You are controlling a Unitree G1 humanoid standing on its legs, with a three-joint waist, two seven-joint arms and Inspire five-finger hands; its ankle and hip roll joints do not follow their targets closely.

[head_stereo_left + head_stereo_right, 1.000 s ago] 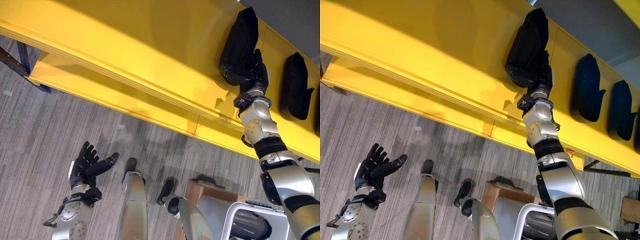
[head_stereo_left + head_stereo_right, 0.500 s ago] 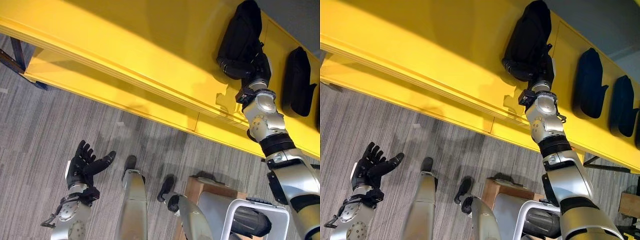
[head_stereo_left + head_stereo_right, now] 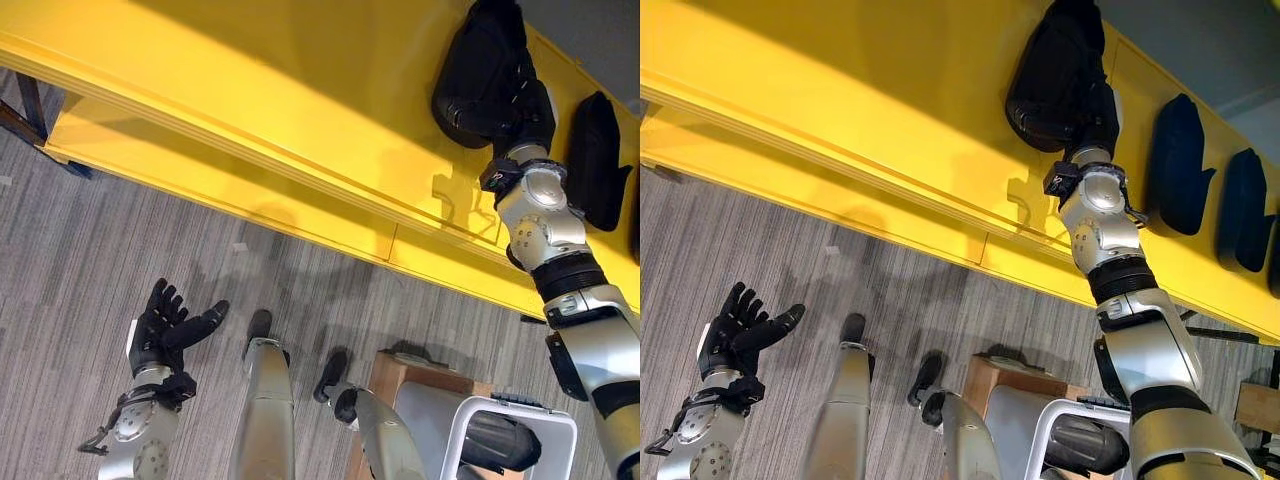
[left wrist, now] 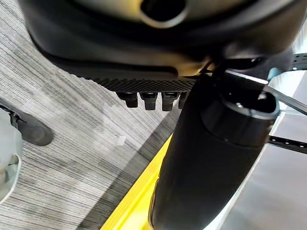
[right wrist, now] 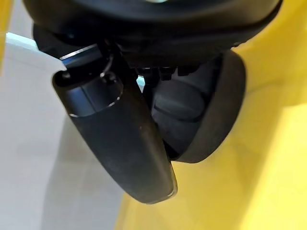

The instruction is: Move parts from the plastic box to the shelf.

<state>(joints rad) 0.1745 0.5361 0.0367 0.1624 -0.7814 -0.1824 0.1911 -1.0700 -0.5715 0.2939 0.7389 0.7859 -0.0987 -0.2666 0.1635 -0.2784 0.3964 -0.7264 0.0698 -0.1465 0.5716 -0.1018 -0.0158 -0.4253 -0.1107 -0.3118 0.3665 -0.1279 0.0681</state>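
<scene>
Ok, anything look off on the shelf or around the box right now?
Nothing stands out. The right hand is open at a black part on the yellow shelf, beside three more black parts standing in a row. The left hand hangs open over the floor. Another part lies in the white box.

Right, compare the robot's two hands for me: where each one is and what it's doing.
The right hand is raised to the yellow shelf and open beside a black part; the left hand hangs low over the grey floor. The right hand is not gripping that part; the left hand is open and holds nothing. Both hands are dark.
</scene>
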